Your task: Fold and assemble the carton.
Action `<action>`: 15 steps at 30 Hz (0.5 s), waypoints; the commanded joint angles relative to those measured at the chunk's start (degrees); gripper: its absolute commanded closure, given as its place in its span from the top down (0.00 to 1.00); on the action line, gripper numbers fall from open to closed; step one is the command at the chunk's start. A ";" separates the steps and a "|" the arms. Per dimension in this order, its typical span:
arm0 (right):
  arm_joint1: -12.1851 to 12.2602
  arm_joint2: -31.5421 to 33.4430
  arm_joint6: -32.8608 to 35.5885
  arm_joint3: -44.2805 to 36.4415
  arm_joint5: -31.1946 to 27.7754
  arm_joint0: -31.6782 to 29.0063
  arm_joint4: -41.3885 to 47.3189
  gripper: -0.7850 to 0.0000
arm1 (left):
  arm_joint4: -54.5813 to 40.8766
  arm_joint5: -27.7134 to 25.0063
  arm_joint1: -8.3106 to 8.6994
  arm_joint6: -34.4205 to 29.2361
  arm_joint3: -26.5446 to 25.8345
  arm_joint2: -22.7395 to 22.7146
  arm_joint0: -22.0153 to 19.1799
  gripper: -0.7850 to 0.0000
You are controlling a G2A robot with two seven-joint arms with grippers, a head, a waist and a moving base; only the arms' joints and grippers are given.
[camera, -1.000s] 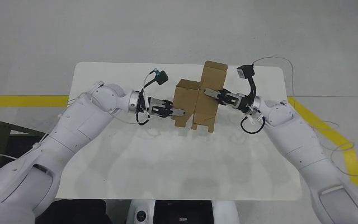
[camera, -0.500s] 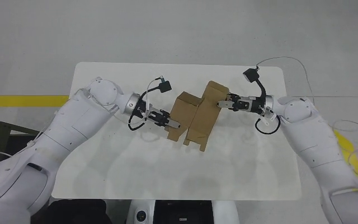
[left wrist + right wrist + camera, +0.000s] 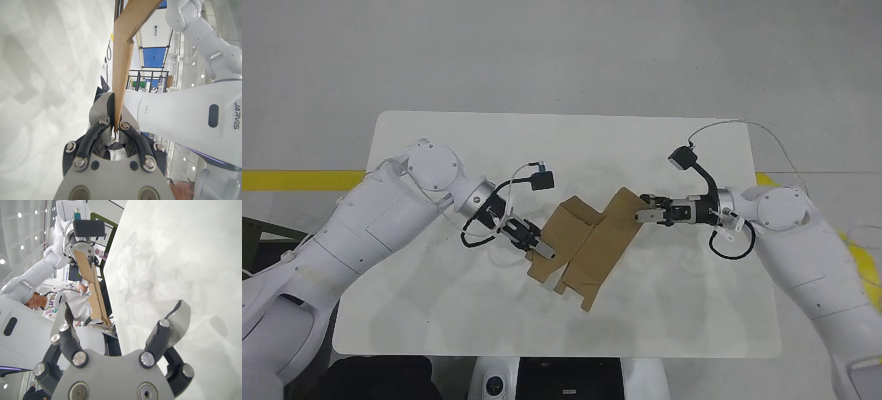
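Carton (image 3: 592, 245): brown corrugated cardboard, collapsed nearly flat, about the middle of the counter (image 3: 442, 310). Its long axis runs from 7 o'clock to 1 o'clock, and short flaps jut out at both ends. Whether its near corner touches the counter cannot be told.
Left gripper (image 3: 540, 253): at the carton's 8 o'clock edge, clamped shut on a flap. In the left wrist view its fingers (image 3: 99, 110) pinch the thin cardboard edge, and the sheet runs straight away from them, seen edge-on.
Right gripper (image 3: 645, 212): just beside the carton's 1 o'clock corner and pointing toward 9 o'clock. In the right wrist view its fingers (image 3: 179, 313) are spread wide with nothing between them. The carton's end lies a little beyond the fingertips, apart from both.
Counter: a white slab with rounded corners. The two arms come in over it from 8 o'clock and 3 o'clock.
Floor: pale grey around the counter, with a yellow line (image 3: 292, 180) running off at 9 o'clock and again at 3 o'clock.
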 commanded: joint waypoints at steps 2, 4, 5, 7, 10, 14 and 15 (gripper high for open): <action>0.26 -1.27 0.34 -0.90 0.34 0.06 1.30 0.44 | -1.74 0.45 0.08 -0.45 -0.58 0.62 -0.25 0.00; 0.39 -2.32 0.71 -1.80 0.71 0.22 2.46 0.40 | -2.33 0.47 0.13 -0.47 -0.70 0.94 -0.33 0.00; 0.49 -2.85 1.01 -2.25 1.00 0.34 2.91 0.40 | -2.43 0.42 0.16 -0.42 -0.69 1.10 -0.36 0.00; 0.70 -3.83 1.33 -2.79 1.32 0.61 3.58 0.35 | -2.47 0.42 0.22 -0.42 -0.60 1.49 -0.40 0.00; 0.99 -5.23 1.46 -3.37 1.45 0.97 4.69 0.13 | -2.83 0.54 0.28 -0.53 -0.63 2.00 -0.51 0.00; 1.40 -6.92 1.40 -4.24 1.39 1.45 6.35 0.00 | -2.99 0.54 0.37 -0.53 -0.66 2.58 -0.75 0.00; 1.53 -7.30 1.45 -4.39 1.44 1.61 6.54 0.00 | -3.05 0.51 0.40 -0.51 -0.60 2.71 -0.79 0.00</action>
